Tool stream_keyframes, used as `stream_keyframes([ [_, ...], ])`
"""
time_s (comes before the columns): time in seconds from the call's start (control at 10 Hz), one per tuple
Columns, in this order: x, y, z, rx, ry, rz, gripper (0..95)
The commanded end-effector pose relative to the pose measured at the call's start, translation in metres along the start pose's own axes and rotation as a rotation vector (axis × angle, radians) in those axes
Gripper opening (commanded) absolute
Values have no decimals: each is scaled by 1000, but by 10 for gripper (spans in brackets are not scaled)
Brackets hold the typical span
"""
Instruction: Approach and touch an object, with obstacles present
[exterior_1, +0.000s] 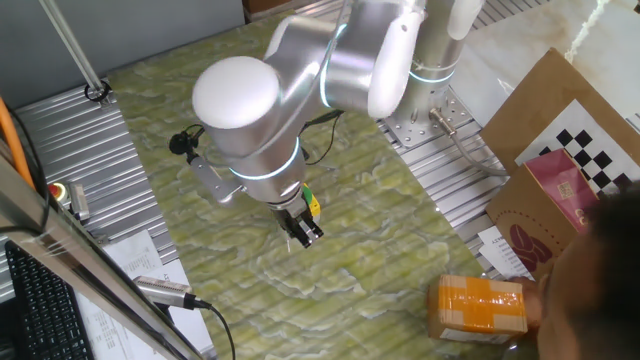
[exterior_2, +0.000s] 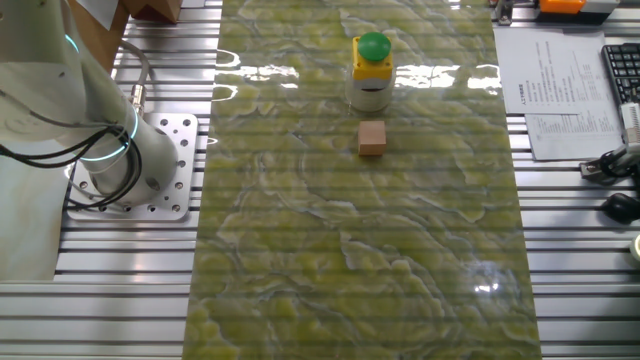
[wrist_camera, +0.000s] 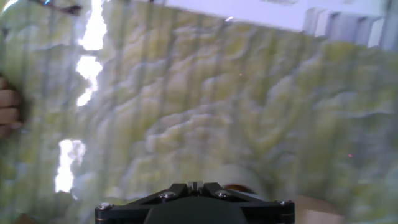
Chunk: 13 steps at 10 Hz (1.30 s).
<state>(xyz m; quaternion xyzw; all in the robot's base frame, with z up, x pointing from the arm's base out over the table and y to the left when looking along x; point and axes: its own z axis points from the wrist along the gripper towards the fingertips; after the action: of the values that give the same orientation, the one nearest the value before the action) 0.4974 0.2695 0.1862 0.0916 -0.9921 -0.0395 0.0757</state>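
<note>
A green push button on a yellow box with a white base (exterior_2: 372, 62) stands at the far end of the green marbled mat (exterior_2: 360, 250). A small tan wooden cube (exterior_2: 372, 137) lies just in front of it. In one fixed view my gripper (exterior_1: 305, 232) hangs well above the mat with its fingers together and nothing between them. The button's yellow and green top (exterior_1: 313, 203) shows just behind the fingers, and the cube is hidden by the arm. The hand view is blurred and shows my gripper (wrist_camera: 195, 185) shut, over the mat. The other fixed view shows only the arm's base.
A person's hand holds an orange taped box (exterior_1: 478, 305) at the mat's near right corner. A cardboard box with a checkerboard (exterior_1: 570, 150) stands to the right. Fingers (wrist_camera: 7, 109) show at the hand view's left edge. Papers and a keyboard (exterior_2: 620, 70) lie beside the mat.
</note>
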Motion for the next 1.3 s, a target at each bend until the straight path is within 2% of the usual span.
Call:
stream_keyframes([
  [0.1,-1,-1,1,12,-44,24,0],
  [0.2,-1,-1,1,16,-45,8,0],
  [0.3,-1,-1,1,25,-32,-16,0],
  [0.4,-1,-1,1,33,-38,-20,0],
  [0.5,-1,-1,1,27,-62,-25,0],
  [0.6,-1,-1,1,13,-73,-21,0],
  [0.7,7,17,3,27,-66,20,0],
  [0.8,10,26,3,34,-71,61,0],
  [0.9,10,26,3,38,-72,75,0],
  [1.1,22,53,11,53,-73,69,0],
  [1.3,34,48,26,48,-81,63,0],
])
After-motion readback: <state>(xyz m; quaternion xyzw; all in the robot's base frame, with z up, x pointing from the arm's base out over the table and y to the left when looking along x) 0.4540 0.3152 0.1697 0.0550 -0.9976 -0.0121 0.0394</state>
